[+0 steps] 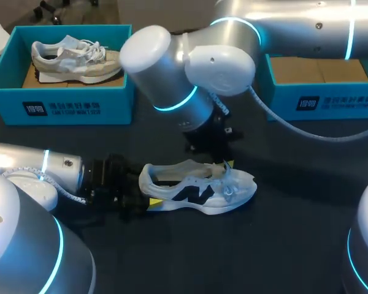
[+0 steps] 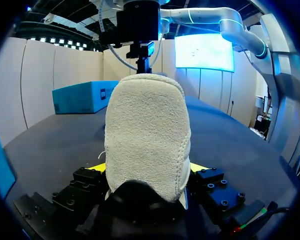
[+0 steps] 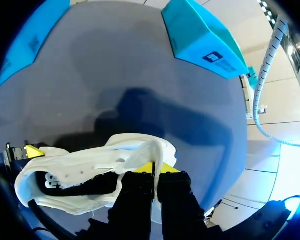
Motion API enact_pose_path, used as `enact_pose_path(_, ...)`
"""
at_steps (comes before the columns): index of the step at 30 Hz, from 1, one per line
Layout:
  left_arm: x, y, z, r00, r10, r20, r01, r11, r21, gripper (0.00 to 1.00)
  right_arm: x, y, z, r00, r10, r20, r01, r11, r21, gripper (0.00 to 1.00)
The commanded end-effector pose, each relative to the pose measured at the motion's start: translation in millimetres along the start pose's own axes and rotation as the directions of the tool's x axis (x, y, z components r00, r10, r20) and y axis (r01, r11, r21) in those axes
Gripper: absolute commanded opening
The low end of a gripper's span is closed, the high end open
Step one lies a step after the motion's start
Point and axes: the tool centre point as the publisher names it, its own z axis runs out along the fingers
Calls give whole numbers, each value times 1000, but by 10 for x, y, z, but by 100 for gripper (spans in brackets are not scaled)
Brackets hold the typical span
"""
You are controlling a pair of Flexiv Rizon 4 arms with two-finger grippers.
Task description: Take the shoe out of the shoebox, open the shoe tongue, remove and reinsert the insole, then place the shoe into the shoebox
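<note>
A white shoe (image 1: 196, 190) with dark side markings lies on its sole on the dark table, toe to the right. My left gripper (image 1: 148, 202) comes in low from the left, its fingers wide apart and pressed against both sides of the heel (image 2: 147, 135). My right gripper (image 1: 224, 162) hangs over the lacing and is shut on the white tongue (image 3: 157, 150), which stands pulled up between its fingers (image 3: 140, 187). The right wrist view looks down into the shoe (image 3: 75, 170), whose opening is dark, with the left arm's yellow tip (image 3: 32, 150) at the heel.
A teal shoebox (image 1: 67, 101) at the back left holds a second, grey-beige shoe (image 1: 73, 61). Another teal box (image 1: 322, 98) stands at the back right. My right arm's elbow (image 1: 165, 73) looms over the table's middle.
</note>
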Motion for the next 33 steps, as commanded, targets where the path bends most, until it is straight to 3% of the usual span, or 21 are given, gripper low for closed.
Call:
enact_pose_path(1, 14, 0, -1, 1000, -1, 4, 1, 1000, -2, 0, 0, -60, 131, 973, 229, -8, -229, 973, 1, 0)
enact_pose_path(4, 14, 0, -1, 1000, -1, 4, 1, 1000, -2, 0, -1, -75, 194, 972, 235, -6, -235, 972, 5, 7)
enact_pose_path(7, 14, 0, -1, 1000, -1, 4, 1, 1000, -2, 0, -14, -85, 281, 970, 242, -16, -242, 970, 14, 33)
enact_pose_path(10, 14, 0, -1, 1000, -1, 4, 1, 1000, -2, 0, -10, -94, 313, 970, 244, -18, -244, 970, 21, 45)
enact_pose_path(12, 14, 0, -1, 1000, -1, 4, 1, 1000, -2, 0, -8, -97, 319, 969, 247, -17, -246, 969, 23, 68)
enact_pose_path(16, 14, 0, -1, 1000, -1, 4, 1, 1000, -2, 0, -9, -94, 283, 968, 251, -13, -251, 968, 23, 100)
enact_pose_path(25, 14, 0, -1, 1000, -1, 4, 1, 1000, -2, 0, -126, -24, 10, 964, 265, -24, -266, 963, -45, 100)
enact_pose_path(33, 14, 0, -1, 1000, -1, 4, 1, 1000, -2, 0, -61, 60, -323, 981, 169, -99, -182, 974, -138, 100)
